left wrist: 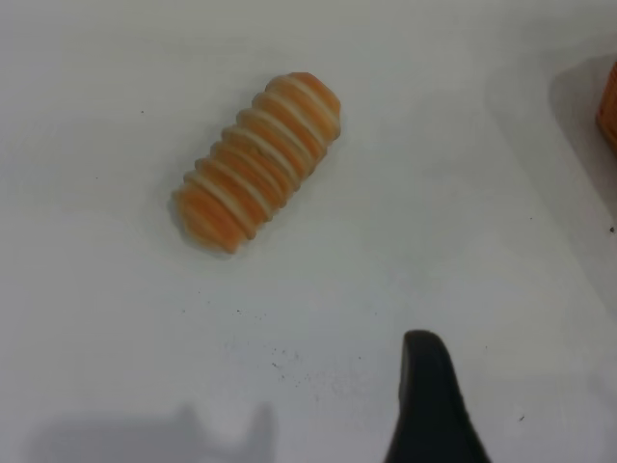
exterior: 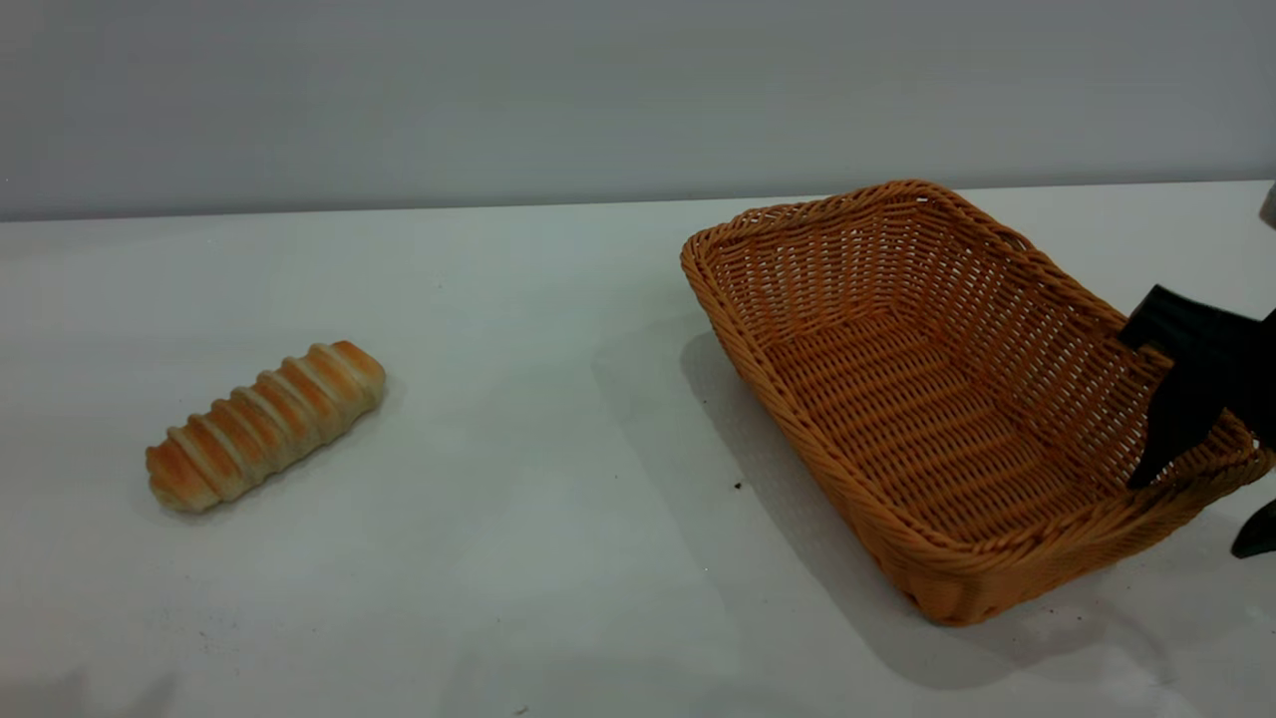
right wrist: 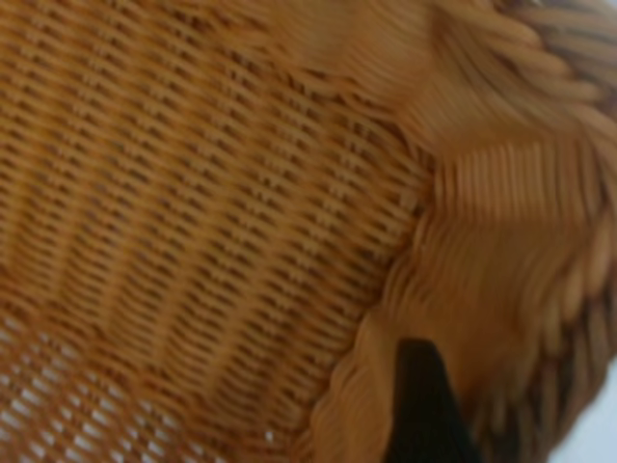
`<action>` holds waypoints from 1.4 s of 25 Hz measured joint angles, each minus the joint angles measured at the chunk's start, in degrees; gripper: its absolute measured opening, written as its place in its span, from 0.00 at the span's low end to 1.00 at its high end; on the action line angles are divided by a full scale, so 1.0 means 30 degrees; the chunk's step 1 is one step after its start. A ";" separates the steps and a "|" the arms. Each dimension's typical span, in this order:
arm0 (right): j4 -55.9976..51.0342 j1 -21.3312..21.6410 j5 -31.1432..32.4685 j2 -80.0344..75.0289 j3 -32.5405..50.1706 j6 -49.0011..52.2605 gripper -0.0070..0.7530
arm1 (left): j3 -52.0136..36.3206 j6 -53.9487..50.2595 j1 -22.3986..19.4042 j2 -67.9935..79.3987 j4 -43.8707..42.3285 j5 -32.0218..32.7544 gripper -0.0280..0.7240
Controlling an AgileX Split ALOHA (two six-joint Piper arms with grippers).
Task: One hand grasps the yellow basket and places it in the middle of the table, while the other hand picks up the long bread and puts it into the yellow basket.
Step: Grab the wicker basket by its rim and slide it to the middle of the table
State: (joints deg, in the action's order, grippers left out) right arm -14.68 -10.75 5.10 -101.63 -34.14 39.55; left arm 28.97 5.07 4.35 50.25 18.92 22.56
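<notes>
From the front, the long bread [exterior: 265,426] lies on the table [exterior: 558,538] at the left, long axis running near-left to far-right. The yellow basket [exterior: 957,399] sits right, tilted. The right gripper [exterior: 1206,509] straddles its near-right rim, one finger inside, one outside.

Left wrist: one dark fingertip [left wrist: 429,405] near the bread [left wrist: 258,159]; its spread is impossible to tell.

Right wrist: a fingertip [right wrist: 424,405] against the weave [right wrist: 212,231].

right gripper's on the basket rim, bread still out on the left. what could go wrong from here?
1. The right gripper straddles only one corner of the yellow basket, which sits tilted; dragging it may swing or slip it.
2. The long bread lies apart on the table; the left gripper could roll it.
</notes>
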 joint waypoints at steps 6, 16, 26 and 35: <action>-0.0037 0.0000 -0.1187 -0.1158 -0.0145 0.0000 0.47 | 0.0000 0.0042 0.0000 0.0000 0.0000 0.0000 0.74; 0.0079 0.0121 -0.1829 -0.2097 -0.1225 -0.0196 0.20 | 0.0000 0.0042 0.0000 0.0000 0.0017 -0.0056 0.74; 0.0807 0.0066 0.0817 -0.2263 -0.3968 -0.2331 0.09 | 0.0000 0.0042 0.0000 0.0000 0.0017 -0.0021 0.74; -0.2003 -0.2708 0.3825 -0.3010 -0.8632 -0.8416 0.09 | 0.0000 0.0042 0.0000 0.0000 0.0017 0.0001 0.74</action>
State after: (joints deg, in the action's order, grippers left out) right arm -20.69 -18.87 16.57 -110.66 -60.03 14.30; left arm 28.97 5.19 4.35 50.25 18.97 22.57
